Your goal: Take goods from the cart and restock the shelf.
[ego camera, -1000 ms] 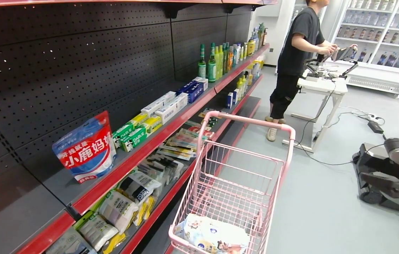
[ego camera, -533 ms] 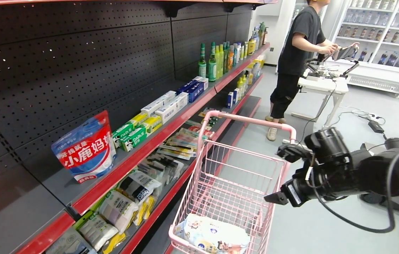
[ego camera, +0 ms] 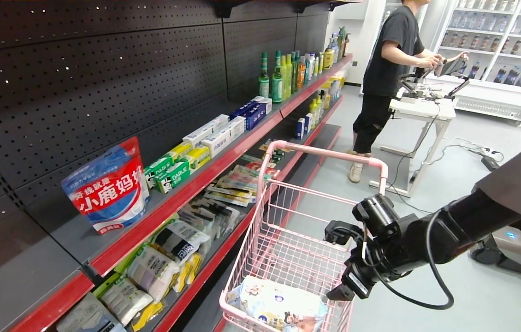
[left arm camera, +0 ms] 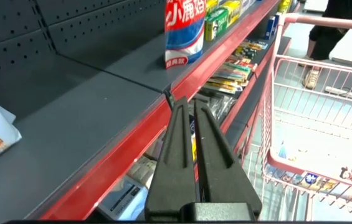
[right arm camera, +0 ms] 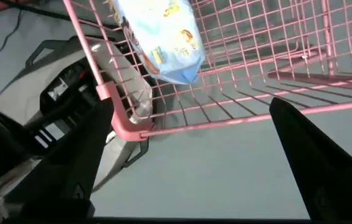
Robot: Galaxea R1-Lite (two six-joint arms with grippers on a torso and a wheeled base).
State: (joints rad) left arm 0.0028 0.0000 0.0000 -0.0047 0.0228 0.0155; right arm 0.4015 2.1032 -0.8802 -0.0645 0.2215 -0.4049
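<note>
Store aisle, shelf (ego camera: 186, 193) on the left, pink cart (ego camera: 329, 154) beside it.

Head view: blue-white pack (ego camera: 279, 306) lies flat at the cart's near end, long axis across the cart. Right gripper (ego camera: 334, 263) hangs at the cart's right rim, just up-right of the pack, jaws wide, empty.

Left wrist view: left gripper (left arm camera: 193, 112) near the shelf's red edge, jaws pressed together, nothing held.

Right wrist view: pack sits inside the cart past its rim. Right arm looks nearer.

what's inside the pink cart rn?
One pale-blue printed pack lies at the near end of the cart; the rest looks bare. The right gripper covers the near right corner.
</note>
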